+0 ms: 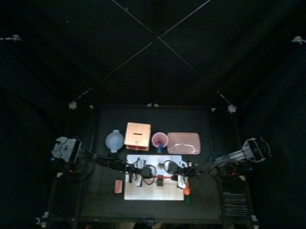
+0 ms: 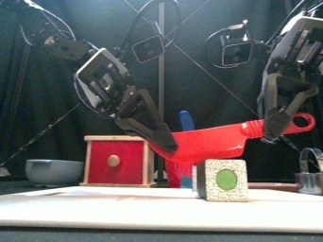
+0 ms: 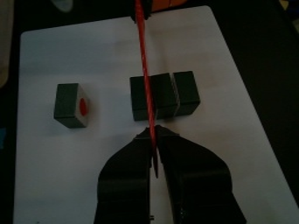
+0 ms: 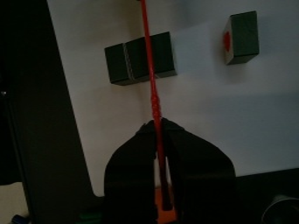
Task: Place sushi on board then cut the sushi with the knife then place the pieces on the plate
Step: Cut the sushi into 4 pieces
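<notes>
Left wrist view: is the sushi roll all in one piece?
No, one piece lies apart from the three joined blocks on the white board.

From here the red toy knife [image 2: 221, 140] looks like smooth plastic with a slight gloss. The sushi piece [image 2: 225, 180] has a matt white speckled face around a green centre. The wooden box [image 2: 120, 161] is pale bare wood with a red-painted front. The blue-grey bowl [image 2: 51, 170] seems smooth and dull, the white cutting board [image 2: 113, 208] plain matt, the back curtain [image 2: 214, 95] black cloth
</notes>
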You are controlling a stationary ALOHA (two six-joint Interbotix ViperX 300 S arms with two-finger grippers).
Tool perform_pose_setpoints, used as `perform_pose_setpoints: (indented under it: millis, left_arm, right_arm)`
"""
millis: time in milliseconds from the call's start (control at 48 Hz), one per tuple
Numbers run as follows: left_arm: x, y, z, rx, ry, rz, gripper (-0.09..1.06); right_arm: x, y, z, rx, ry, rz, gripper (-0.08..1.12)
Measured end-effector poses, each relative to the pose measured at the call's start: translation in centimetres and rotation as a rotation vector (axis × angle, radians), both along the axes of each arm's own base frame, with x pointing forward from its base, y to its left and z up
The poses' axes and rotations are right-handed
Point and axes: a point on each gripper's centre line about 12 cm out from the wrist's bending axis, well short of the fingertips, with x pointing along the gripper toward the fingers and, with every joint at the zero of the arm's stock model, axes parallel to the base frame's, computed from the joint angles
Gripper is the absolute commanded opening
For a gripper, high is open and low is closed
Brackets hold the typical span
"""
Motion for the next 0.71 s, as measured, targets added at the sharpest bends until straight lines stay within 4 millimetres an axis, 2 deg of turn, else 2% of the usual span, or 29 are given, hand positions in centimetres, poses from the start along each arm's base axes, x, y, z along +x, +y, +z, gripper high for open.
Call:
perform_pose_setpoints:
  millis: [708]
  left_arm:
    - [-0.04,-0.12,-0.15,-0.005,0.007,0.002,0.47]
  right_arm:
    - [0.04,0.15,-0.67,0.002,0.018,0.0,0.27]
